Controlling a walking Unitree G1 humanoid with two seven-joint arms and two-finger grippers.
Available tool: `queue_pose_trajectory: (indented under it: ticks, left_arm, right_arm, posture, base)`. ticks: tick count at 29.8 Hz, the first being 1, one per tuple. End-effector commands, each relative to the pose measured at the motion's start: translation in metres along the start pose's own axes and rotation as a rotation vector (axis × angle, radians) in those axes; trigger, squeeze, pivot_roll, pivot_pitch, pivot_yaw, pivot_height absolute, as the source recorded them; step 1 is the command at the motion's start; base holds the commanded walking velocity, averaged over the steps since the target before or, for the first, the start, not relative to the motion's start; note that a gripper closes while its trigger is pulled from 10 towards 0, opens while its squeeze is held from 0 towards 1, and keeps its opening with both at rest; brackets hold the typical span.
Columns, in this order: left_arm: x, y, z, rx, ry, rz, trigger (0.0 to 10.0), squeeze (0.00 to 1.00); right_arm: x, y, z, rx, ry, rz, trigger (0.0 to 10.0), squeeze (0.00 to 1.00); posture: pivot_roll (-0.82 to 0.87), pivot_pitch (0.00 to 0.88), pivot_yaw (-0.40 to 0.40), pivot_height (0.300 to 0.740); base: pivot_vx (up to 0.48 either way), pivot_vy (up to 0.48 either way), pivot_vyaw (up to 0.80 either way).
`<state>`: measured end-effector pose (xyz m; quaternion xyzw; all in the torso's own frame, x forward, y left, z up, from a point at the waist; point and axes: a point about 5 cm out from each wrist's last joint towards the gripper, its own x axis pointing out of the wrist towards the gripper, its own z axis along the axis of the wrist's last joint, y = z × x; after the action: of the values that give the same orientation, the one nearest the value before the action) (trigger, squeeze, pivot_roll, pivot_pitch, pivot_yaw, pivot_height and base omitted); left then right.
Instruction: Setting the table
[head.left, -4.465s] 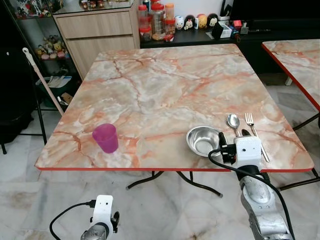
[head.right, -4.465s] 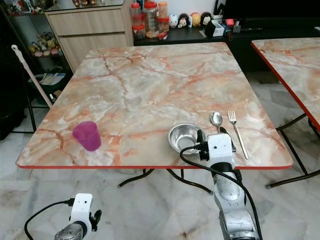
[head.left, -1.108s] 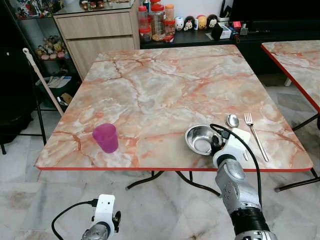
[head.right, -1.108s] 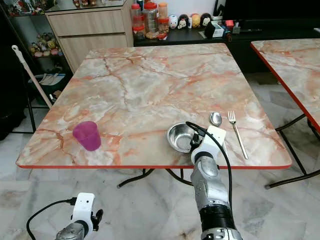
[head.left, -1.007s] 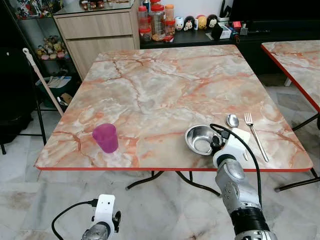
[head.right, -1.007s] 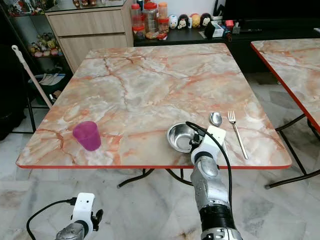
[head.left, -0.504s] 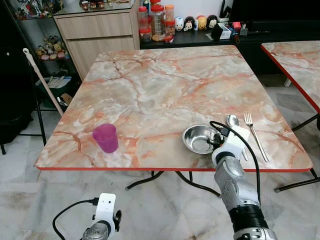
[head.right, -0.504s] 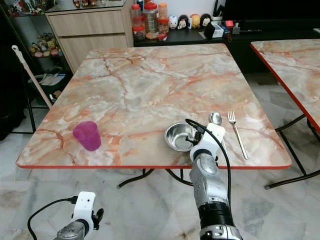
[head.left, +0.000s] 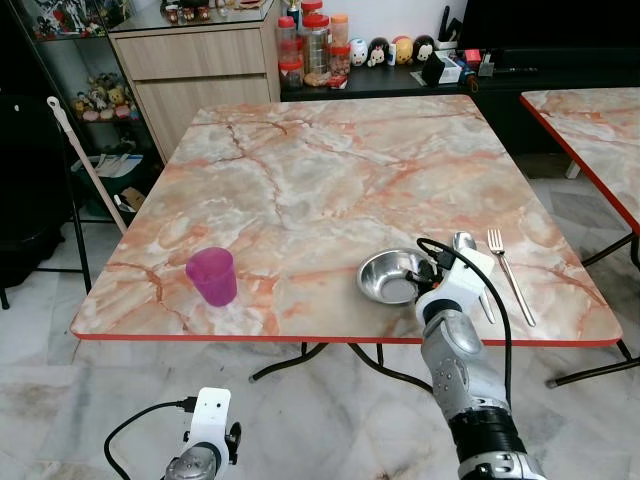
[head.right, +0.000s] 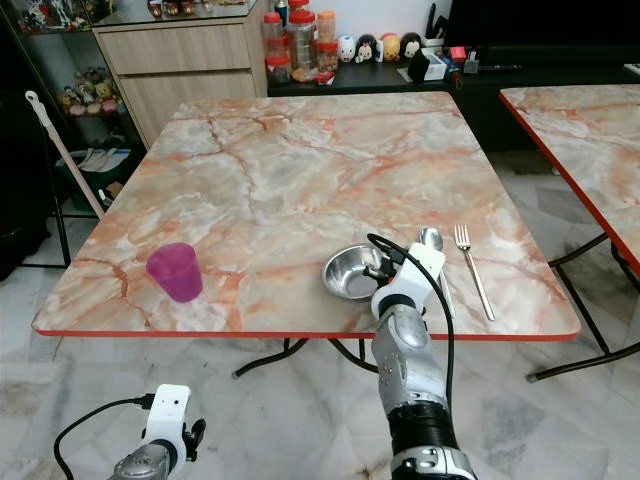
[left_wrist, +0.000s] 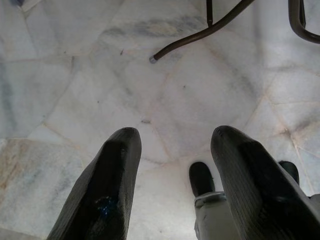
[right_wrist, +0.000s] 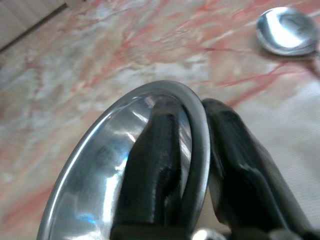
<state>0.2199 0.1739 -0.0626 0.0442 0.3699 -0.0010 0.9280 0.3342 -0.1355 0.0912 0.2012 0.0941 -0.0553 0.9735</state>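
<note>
A steel bowl (head.left: 388, 277) sits near the front edge of the marble table (head.left: 320, 170), right of centre. My right gripper (head.left: 432, 275) is shut on the bowl's right rim; in the right wrist view one finger (right_wrist: 155, 150) lies inside the bowl (right_wrist: 95, 155) and the other outside. Just right of the bowl lie a spoon (head.left: 465, 241) and a fork (head.left: 508, 270). A purple cup (head.left: 211, 276) stands upright near the front left edge. My left gripper (left_wrist: 172, 145) hangs open over the floor, below the table's front edge.
A second marble table (head.left: 590, 120) stands to the right across a narrow gap. Behind the table is a wooden cabinet (head.left: 200, 60) and a low shelf with jars (head.left: 315, 45). A broom handle (head.left: 85, 160) leans at the left. Metal table legs (left_wrist: 210, 27) cross the tiled floor.
The right gripper has dragged the steel bowl a little to the left, away from the spoon and fork. The left arm has not moved.
</note>
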Motion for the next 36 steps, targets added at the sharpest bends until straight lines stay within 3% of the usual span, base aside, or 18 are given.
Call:
queue_pose_trajectory:
  ticks: [1,7,8,13,14,17,27,36]
  left_arm:
    - [-0.001,0.003,-0.003,0.016,0.015,0.012,10.0,0.00]
    - [-0.001,0.004,-0.002,0.016,0.013,0.021,10.0,0.00]
    - [0.000,0.004,-0.001,0.015,0.010,0.024,10.0,0.00]
    - [0.000,0.005,0.002,0.003,-0.007,0.038,10.0,0.00]
    - [0.000,0.006,0.003,0.012,-0.015,0.054,10.0,0.00]
    - [0.000,0.009,0.001,0.002,-0.008,0.075,10.0,0.00]
    - [-0.001,0.016,0.001,0.040,-0.015,0.119,10.0,0.00]
    - [-0.002,0.016,-0.001,0.058,-0.014,0.112,10.0,0.00]
  right_arm:
    - [0.003,0.014,0.012,0.043,-0.059,0.058,0.0,0.00]
    - [0.004,0.026,0.019,0.070,-0.115,0.128,0.0,0.00]
    - [0.005,0.030,0.022,0.055,-0.141,0.155,10.0,0.00]
    - [0.005,0.041,0.027,-0.050,-0.232,0.221,10.0,0.00]
    - [0.004,0.044,0.029,-0.127,-0.276,0.240,10.0,0.00]
    - [0.001,0.048,0.031,-0.232,-0.326,0.277,10.0,0.00]
    - [0.000,0.053,0.025,-0.295,-0.356,0.284,10.0,0.00]
    - [-0.001,0.052,0.029,-0.310,-0.393,0.267,10.0,0.00]
  posture:
    - [0.00,0.000,0.044,0.740]
    - [0.00,0.000,0.042,0.740]
    - [0.00,0.000,0.040,0.740]
    - [0.01,0.000,0.037,0.740]
    - [0.01,0.000,0.037,0.740]
    - [0.01,0.000,0.037,0.740]
    - [0.01,0.000,0.049,0.740]
    - [-0.01,0.000,0.054,0.740]
  base:
    - [0.000,0.000,0.00]
    - [0.000,0.000,0.00]
    - [0.000,0.000,0.00]
    - [0.000,0.000,0.00]
    - [0.000,0.000,0.00]
    - [0.000,0.000,0.00]
    - [0.000,0.000,0.00]
    - [0.000,-0.275,0.00]
